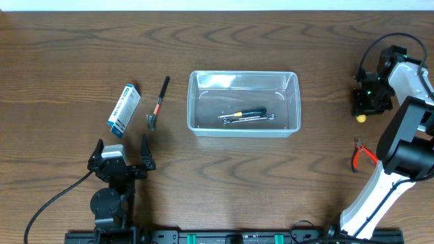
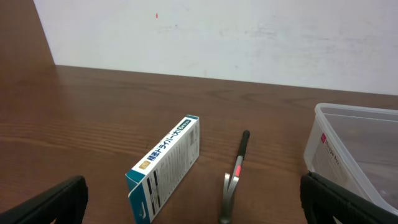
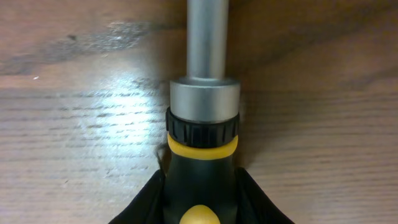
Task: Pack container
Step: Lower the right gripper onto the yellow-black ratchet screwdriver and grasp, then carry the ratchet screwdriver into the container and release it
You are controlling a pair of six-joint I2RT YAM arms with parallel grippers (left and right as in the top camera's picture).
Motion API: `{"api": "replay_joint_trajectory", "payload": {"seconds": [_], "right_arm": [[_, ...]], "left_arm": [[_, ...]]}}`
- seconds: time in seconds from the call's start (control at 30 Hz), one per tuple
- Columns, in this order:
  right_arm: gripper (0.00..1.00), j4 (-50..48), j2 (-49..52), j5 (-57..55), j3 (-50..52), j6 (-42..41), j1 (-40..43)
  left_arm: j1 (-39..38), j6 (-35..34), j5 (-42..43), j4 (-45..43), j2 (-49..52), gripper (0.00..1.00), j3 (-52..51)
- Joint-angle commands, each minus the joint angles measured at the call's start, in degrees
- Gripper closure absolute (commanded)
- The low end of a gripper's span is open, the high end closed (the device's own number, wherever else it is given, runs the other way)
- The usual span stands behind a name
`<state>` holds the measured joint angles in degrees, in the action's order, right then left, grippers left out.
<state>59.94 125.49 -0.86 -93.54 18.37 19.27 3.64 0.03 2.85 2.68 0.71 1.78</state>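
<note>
From above, the container (image 1: 244, 73) sat at the middle of the table (image 1: 68, 54), its long sides running along the far and near edges. Small tools (image 1: 245, 115) lay inside it near its near wall, one with a black and yellow handle and the others bare metal. To its left lay a hammer (image 1: 158, 103), head toward the near edge, and just left of that a blue and white box (image 1: 124, 110). The left gripper (image 1: 122, 144) sat near the near edge, below the box, with its fingers spread wide and nothing between them. The right gripper (image 1: 366, 108) was near the right edge, level with the container and well apart from it, and a yellow end of a screwdriver (image 1: 361, 117) showed at its near side. Red-handled pliers (image 1: 361, 154) lay nearer the near edge, beside that arm.

From the left wrist, the left gripper (image 2: 193, 208) had its fingers (image 2: 46, 202) far apart at the lower corners. The box (image 2: 166, 167) lay on its side between them, the hammer (image 2: 236, 174) just right of it, and a corner of the container (image 2: 354, 111) stood at the right.

From the right wrist, the right gripper (image 3: 199, 196) had its fingers (image 3: 146, 202) pressed against both sides of the black handle of the screwdriver (image 3: 203, 106). The metal shaft pointed away over the wood. Whether it rested on the table or was raised, I could not tell.
</note>
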Motion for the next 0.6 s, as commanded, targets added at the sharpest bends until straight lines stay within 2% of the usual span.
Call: {"api": "replay_joint_trajectory", "payload": {"seconds": [0.0,0.27,0.57], "right_arm": [[0.99,1.9,0.4,1.9,-6.1,-1.2,-0.5],[0.99,10.4,0.4,4.4,-23.6,-1.2,-5.0],[0.99,19.7,0.4,4.3,-42.2,3.8,-17.1]], "left_arm": [[-0.2,0.4,-0.1,0.9,0.0,0.02,-1.6],[-0.2,0.3,0.0,0.9,0.0,0.02,-1.6],[-0.2,0.3,-0.1,0.9,0.0,0.02,-1.6]]}}
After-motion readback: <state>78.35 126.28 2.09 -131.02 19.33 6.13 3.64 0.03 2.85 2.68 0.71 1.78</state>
